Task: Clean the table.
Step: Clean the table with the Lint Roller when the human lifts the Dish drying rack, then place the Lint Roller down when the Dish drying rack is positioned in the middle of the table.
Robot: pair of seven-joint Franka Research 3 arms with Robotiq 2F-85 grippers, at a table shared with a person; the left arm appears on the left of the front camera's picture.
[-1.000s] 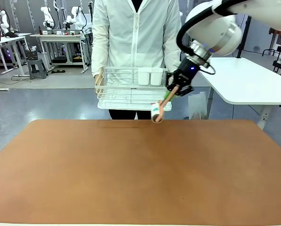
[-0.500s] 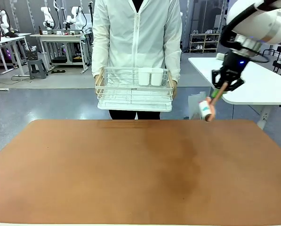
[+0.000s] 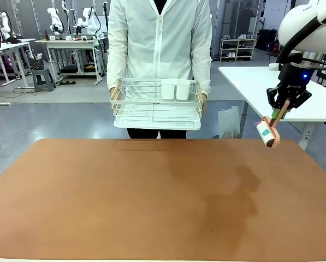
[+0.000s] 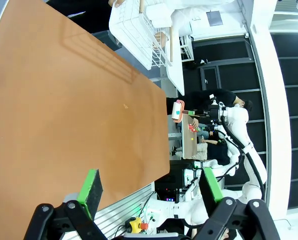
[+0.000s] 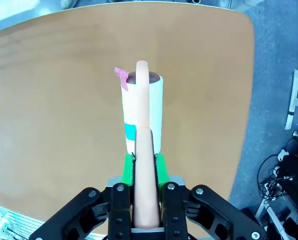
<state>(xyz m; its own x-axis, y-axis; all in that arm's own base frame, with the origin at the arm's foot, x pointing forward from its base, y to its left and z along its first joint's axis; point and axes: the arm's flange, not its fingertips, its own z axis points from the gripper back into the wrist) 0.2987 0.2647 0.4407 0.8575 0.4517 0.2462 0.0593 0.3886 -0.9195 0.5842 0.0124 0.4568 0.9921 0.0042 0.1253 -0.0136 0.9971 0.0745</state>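
The reddish-brown table point(image 3: 152, 196) spreads across the front view, bare. Above its far right corner hangs a lint roller point(image 3: 267, 132) with a white roll and a peach handle, and my right gripper point(image 3: 285, 106) is shut on that handle. The right wrist view shows the roller point(image 5: 142, 112) pointing down over the table point(image 5: 54, 100), its handle clamped between the green pads point(image 5: 129, 169). My left gripper point(image 4: 149, 187) is open with nothing between its fingers, held off the table's point(image 4: 64, 125) edge. In that view the lint roller point(image 4: 178, 110) appears far off, beyond the table's corner.
A person in a white jacket stands at the far side holding a white wire rack point(image 3: 156, 103) with two white cups point(image 3: 175, 88) in it. A smaller white table point(image 3: 283, 93) stands at the back right, behind my right arm.
My right arm has swung the lint roller from in front of the rack to the right, out over the table's far right corner. The person and rack have stayed put.
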